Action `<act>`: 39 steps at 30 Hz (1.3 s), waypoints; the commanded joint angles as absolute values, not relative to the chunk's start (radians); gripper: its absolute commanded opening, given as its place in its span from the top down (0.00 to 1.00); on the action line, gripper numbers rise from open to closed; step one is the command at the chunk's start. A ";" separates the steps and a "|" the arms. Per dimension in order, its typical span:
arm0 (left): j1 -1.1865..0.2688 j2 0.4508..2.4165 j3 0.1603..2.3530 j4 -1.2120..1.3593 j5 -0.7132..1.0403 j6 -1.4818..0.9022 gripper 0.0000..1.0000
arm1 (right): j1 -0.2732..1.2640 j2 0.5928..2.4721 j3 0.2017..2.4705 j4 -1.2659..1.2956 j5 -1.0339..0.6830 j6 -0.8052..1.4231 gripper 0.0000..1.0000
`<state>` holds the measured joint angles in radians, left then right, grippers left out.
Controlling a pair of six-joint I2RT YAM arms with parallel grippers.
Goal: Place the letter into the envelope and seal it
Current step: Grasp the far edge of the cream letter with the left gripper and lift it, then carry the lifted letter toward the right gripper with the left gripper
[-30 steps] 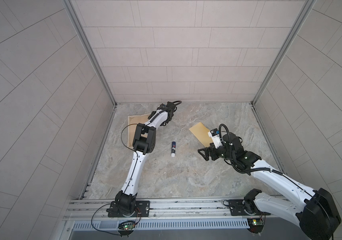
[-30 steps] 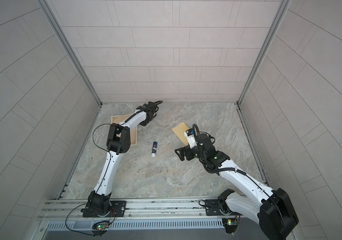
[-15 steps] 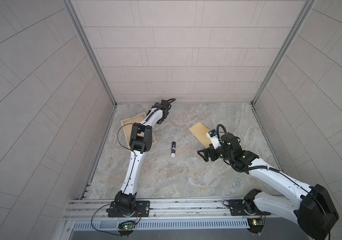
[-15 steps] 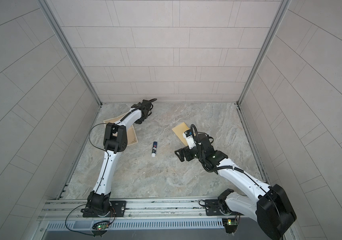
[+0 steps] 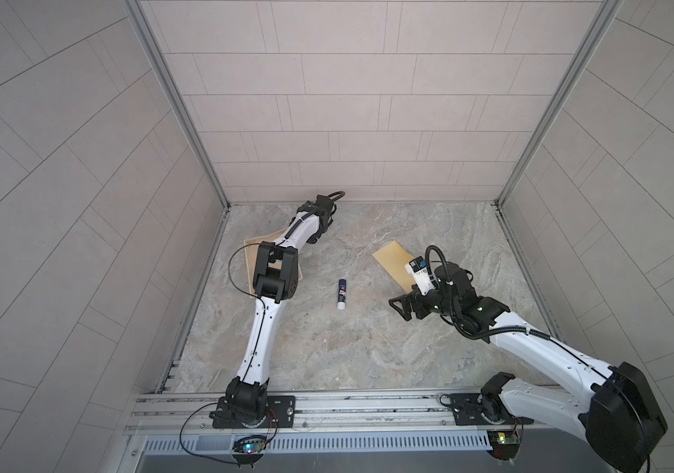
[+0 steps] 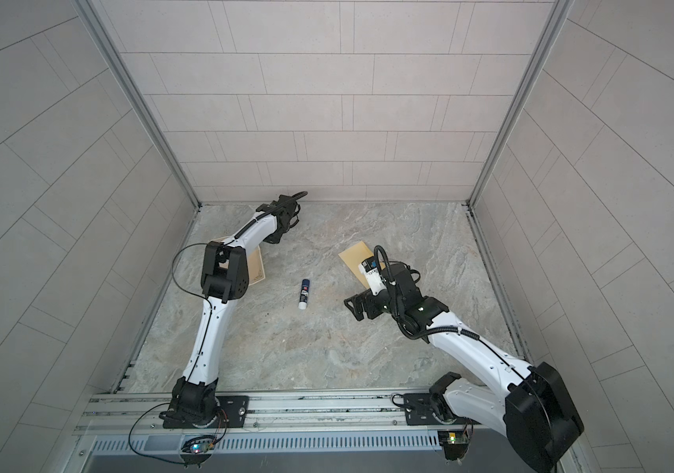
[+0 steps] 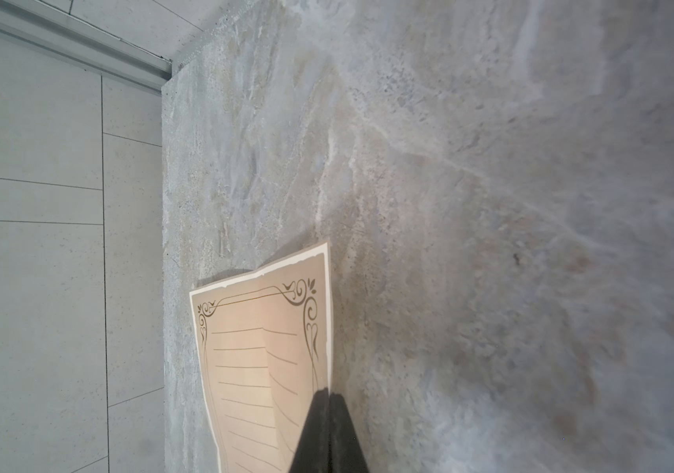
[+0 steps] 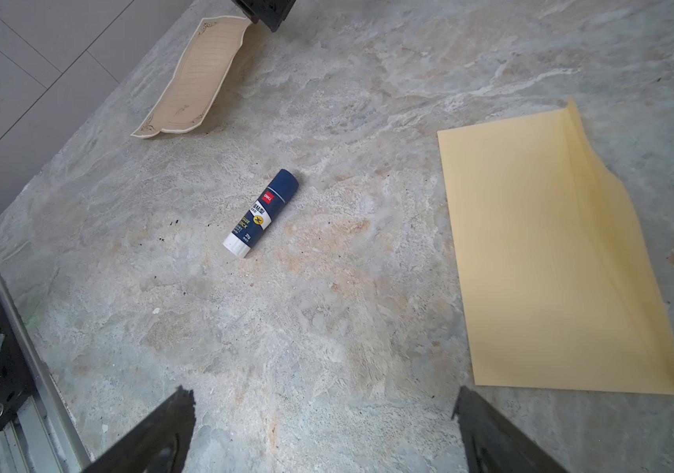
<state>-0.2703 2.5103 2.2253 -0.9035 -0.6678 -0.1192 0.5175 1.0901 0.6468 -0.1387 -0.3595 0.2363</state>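
1. My left pincer is clenched on one edge of the letter. My right pincer hangs released with its jaws wide, grasping nothing, over bare tabletop just beside the envelope.
2. The letter is at the left of the tabletop, near the side wall. The envelope lies flat, well apart from it on the right, and a glue stick lies between them.
3. I judge the step to be lifting the sheet clear.
   - The paper is thin and creased, so I should raise it slowly and let the drooping end trail rather than drag or buckle.
   - I should carry it low toward the envelope's mouth.
   - My free pincer should steady the envelope before the sheet arrives.
4. The views differ in what they show.
   - The left wrist view shows the shut jaws biting the border, and the centre crease.
   - In both top views my forearm hides that grip, so only a strip of the letter shows.
   - Only the right wrist view shows the sheet bowed, with one end raised and the other resting on the stone.
   - It also shows the envelope's flap along one long side.
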 commanded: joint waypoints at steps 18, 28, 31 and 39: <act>-0.275 1.917 1.843 -0.803 -0.332 -0.317 1.00 | 0.724 1.277 0.996 -0.105 -0.194 0.371 0.00; -0.275 1.753 1.682 -0.704 -0.183 -0.383 1.00 | 0.843 1.526 1.216 -0.060 -0.118 0.467 0.01; -0.275 1.699 1.640 -0.673 -0.137 -0.384 1.00 | 0.843 1.548 1.228 -0.049 -0.125 0.474 0.01; -0.276 1.538 1.496 -0.544 -0.143 -0.433 1.00 | 0.822 1.523 1.235 -0.078 -0.104 0.465 0.00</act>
<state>-0.2714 1.5917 1.5269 -0.6121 -0.1379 -0.3893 0.8280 1.5581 1.2144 -0.0677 -0.1295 0.4534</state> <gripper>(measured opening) 0.053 0.994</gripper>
